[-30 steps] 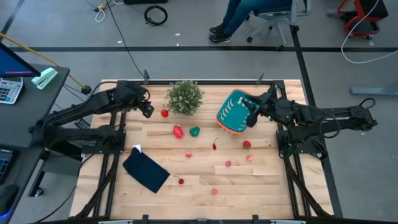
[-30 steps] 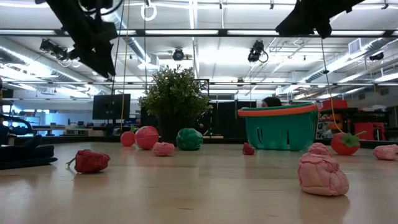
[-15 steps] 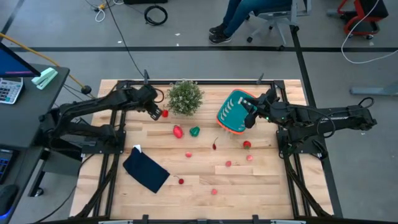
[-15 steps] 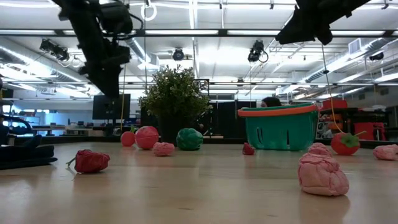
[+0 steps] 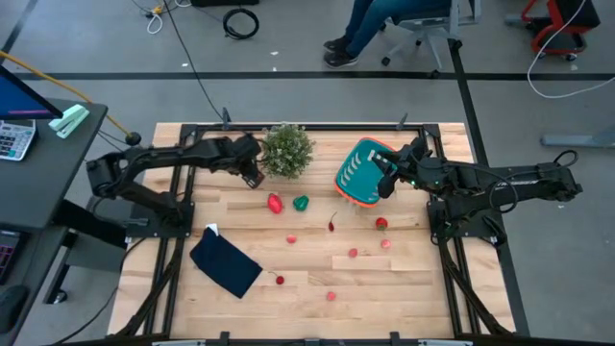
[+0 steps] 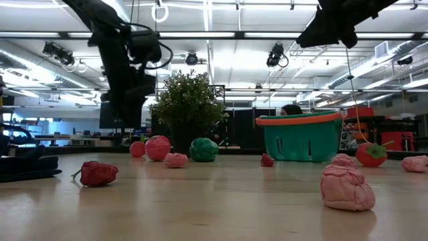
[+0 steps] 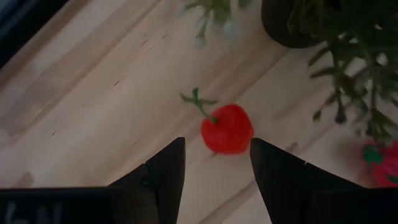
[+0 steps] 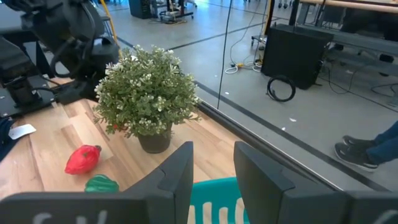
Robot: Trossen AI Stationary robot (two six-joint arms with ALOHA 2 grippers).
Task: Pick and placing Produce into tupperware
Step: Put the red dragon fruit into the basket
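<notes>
A small round red fruit with a green stalk [image 7: 227, 129] lies on the wood beside the potted plant. My left gripper [image 7: 216, 144] hangs open just above it, a finger standing at either side, touching nothing; it also shows in the high view [image 5: 252, 174] and the low view [image 6: 126, 112]. The teal basket with the orange-red rim [image 5: 359, 174] stands on its base near the table's far right. My right gripper [image 8: 213, 149] is open above its rim, well clear of it [image 6: 340, 30]. More produce lies loose: a red piece [image 5: 275, 203], a green one [image 5: 301, 203], a tomato [image 5: 381, 224] and several pink pieces.
The bushy potted plant [image 5: 285, 150] stands right beside my left gripper, toward the basket. A dark navy cloth [image 5: 226, 265] lies near the table's left near corner. Pink pieces [image 5: 353, 254] are strewn over the table's near half. A person sits on a chair beyond the far edge [image 5: 384, 19].
My left gripper has travelled a little toward the table's right, close beside the plant, and has come down over the small red fruit. The right arm and the basket have stayed put.
</notes>
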